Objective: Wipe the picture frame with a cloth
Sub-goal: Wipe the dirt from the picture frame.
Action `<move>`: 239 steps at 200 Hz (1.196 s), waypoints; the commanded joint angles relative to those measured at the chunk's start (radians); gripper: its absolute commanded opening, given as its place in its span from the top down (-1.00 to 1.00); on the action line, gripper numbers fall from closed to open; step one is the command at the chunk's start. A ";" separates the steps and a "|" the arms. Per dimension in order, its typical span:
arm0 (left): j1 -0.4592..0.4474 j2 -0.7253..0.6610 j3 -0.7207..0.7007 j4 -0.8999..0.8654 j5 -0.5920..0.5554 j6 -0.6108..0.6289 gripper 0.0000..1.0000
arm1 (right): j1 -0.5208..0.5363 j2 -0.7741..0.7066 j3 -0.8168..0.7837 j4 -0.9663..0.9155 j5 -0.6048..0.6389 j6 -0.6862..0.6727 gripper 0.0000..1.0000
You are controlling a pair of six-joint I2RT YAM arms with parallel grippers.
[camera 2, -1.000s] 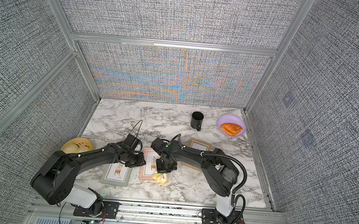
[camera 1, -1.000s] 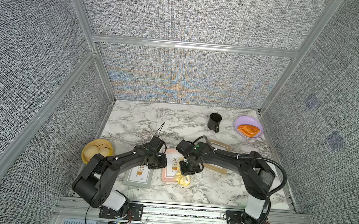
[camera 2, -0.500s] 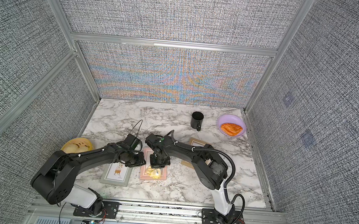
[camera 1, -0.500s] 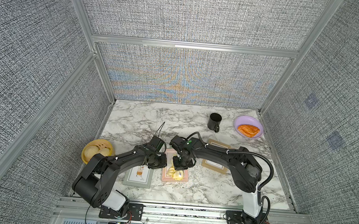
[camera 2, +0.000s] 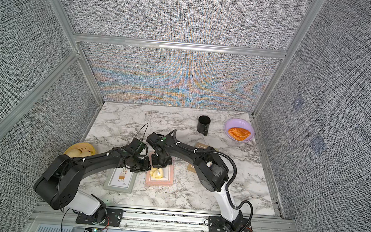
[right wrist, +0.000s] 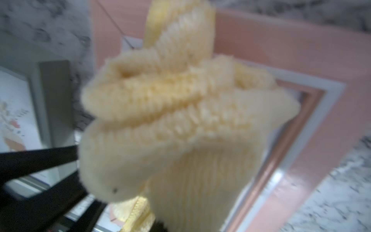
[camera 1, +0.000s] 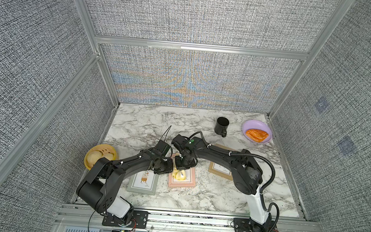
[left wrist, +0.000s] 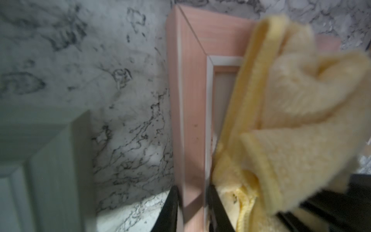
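Note:
A pink picture frame [camera 1: 181, 185] [camera 2: 159, 183] lies flat near the table's front middle. My left gripper [camera 1: 169, 169] [camera 2: 147, 166] is shut on its left rail. In the left wrist view the two black fingers [left wrist: 170, 209] clamp that pink rail [left wrist: 190, 120] from both sides. My right gripper [camera 1: 181, 168] [camera 2: 159, 166] points down over the frame, shut on the bunched pale-yellow cloth [camera 1: 179, 175] [camera 2: 157, 173]. The cloth [right wrist: 180, 120] hangs onto the frame's glass and hides the right fingertips in the right wrist view.
A grey-green frame [camera 1: 143, 182] lies left of the pink one, and a wooden frame [camera 1: 219, 171] lies to its right under the right arm. At the back right are a black mug [camera 1: 221, 125] and a purple plate [camera 1: 247, 126] with a pastry. A yellow basket [camera 1: 99, 157] sits far left.
My right gripper carried the cloth leftward and a little back, from the pink frame's front right corner onto its glass. The left gripper kept its hold and did not move.

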 commanded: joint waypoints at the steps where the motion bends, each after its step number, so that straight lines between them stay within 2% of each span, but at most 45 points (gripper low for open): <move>1: 0.002 0.013 -0.004 -0.050 -0.054 0.027 1.00 | -0.009 0.038 0.063 -0.015 0.006 -0.022 1.00; 55: 0.002 0.012 -0.007 -0.056 -0.053 0.031 1.00 | -0.103 -0.004 -0.025 -0.059 0.120 -0.003 1.00; 77: 0.001 0.014 -0.006 -0.057 -0.051 0.032 1.00 | -0.112 0.001 0.000 -0.088 0.140 -0.011 1.00; 125: 0.002 0.012 -0.007 -0.054 -0.055 0.025 1.00 | -0.046 0.068 0.111 -0.020 0.026 -0.037 1.00; 157: 0.002 0.011 -0.009 -0.055 -0.059 0.022 1.00 | -0.008 0.135 0.209 -0.132 0.051 -0.056 1.00; 202: 0.002 0.009 -0.010 -0.060 -0.068 0.018 1.00 | -0.075 0.015 0.026 -0.151 0.136 -0.046 1.00; 239: 0.002 0.020 -0.004 -0.067 -0.077 0.017 1.00 | -0.079 -0.044 -0.054 -0.168 0.103 -0.066 1.00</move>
